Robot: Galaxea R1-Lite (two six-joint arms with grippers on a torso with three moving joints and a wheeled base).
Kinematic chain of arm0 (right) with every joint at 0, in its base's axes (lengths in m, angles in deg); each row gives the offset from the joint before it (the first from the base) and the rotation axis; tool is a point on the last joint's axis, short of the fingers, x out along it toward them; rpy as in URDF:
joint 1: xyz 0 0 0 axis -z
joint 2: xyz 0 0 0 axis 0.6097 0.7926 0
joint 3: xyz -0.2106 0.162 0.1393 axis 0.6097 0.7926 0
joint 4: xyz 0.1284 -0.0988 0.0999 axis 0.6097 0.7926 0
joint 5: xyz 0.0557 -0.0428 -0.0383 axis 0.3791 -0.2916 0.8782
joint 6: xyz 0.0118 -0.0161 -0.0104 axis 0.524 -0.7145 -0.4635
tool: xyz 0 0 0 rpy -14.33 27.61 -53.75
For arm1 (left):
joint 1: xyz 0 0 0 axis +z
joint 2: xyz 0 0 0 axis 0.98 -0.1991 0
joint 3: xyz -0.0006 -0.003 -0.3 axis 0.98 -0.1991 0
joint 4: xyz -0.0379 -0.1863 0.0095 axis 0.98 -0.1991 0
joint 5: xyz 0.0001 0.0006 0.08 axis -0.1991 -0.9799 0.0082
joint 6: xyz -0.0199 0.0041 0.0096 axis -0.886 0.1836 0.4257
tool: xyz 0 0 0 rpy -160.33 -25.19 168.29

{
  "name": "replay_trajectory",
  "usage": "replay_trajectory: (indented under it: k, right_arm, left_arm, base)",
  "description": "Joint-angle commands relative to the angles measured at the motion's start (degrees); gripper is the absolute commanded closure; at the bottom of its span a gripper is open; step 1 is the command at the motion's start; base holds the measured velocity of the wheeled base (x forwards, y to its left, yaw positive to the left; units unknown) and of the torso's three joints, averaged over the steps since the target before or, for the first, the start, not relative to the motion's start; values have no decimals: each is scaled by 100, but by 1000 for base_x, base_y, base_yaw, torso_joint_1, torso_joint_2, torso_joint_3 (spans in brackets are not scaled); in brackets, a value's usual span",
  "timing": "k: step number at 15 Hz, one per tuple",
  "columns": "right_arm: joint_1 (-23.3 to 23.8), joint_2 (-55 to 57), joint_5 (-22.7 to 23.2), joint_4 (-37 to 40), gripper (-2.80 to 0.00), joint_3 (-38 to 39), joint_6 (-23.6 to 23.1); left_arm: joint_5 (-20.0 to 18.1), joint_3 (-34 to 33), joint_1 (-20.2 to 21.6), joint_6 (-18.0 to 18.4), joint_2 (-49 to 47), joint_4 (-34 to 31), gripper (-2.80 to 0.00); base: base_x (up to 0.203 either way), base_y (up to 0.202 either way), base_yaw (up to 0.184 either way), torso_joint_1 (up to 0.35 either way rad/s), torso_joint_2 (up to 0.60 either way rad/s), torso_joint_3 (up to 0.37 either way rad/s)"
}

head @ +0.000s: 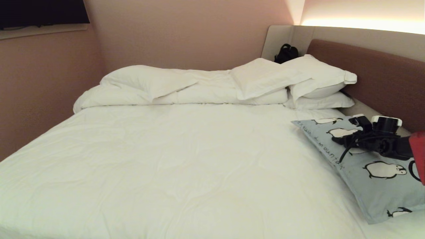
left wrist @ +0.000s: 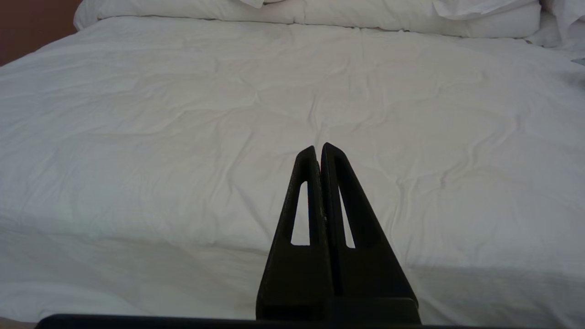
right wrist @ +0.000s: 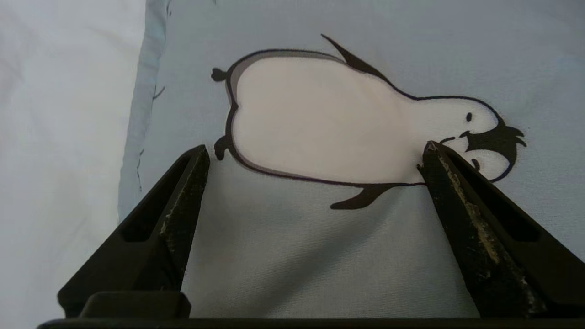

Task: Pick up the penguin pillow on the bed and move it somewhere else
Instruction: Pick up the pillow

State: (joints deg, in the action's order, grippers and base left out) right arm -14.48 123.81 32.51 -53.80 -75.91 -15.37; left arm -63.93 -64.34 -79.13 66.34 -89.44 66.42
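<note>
so, counts first: one bed (head: pixel 172 159), one folded white duvet (head: pixel 186 91) along the far side, three plain white pillows (head: pixel 265 78) stacked toward the headboard (head: pixel 372 76) corner, and one penguin pillow (head: pixel 378 176). going left to right in the head view, the left part of the bed is just wrinkled white sheet, then the duvet and white pillows at the back, a small black object (head: pixel 286 53) on the ledge behind them, and the penguin pillow lying flat on the bed's right edge, just beside the headboard.

the head view only catches the right arm's black wrist over the penguin pillow. the right wrist view fills that in: the right end effector (right wrist: pixel 315 151) has its fingers spread wide with nothing between them, tips right at the blue fabric either side of one printed penguin. whether they actually touch it i can't tell.

the left end effector (left wrist: pixel 318 148) only shows up in the left wrist view, fingers pressed together, gripping nothing, hanging over bare sheet.
</note>
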Motion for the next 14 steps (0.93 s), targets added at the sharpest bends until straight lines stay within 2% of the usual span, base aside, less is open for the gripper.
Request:
replay_trajectory:
  k: [1, 14]
  right_arm:
    - [0, 158, -53, 5, 0, 0, -216]
    - [-59, 141, -89, -31, 0, 0, -250]
  left_arm:
    - [1, 0, 1, 2, 2, 9, 0]
    - [1, 0, 1, -6, 2, 9, 0]
  base:
    - [0, 0, 0, 0, 0, 0]
    - [0, 0, 0, 0, 0, 0]
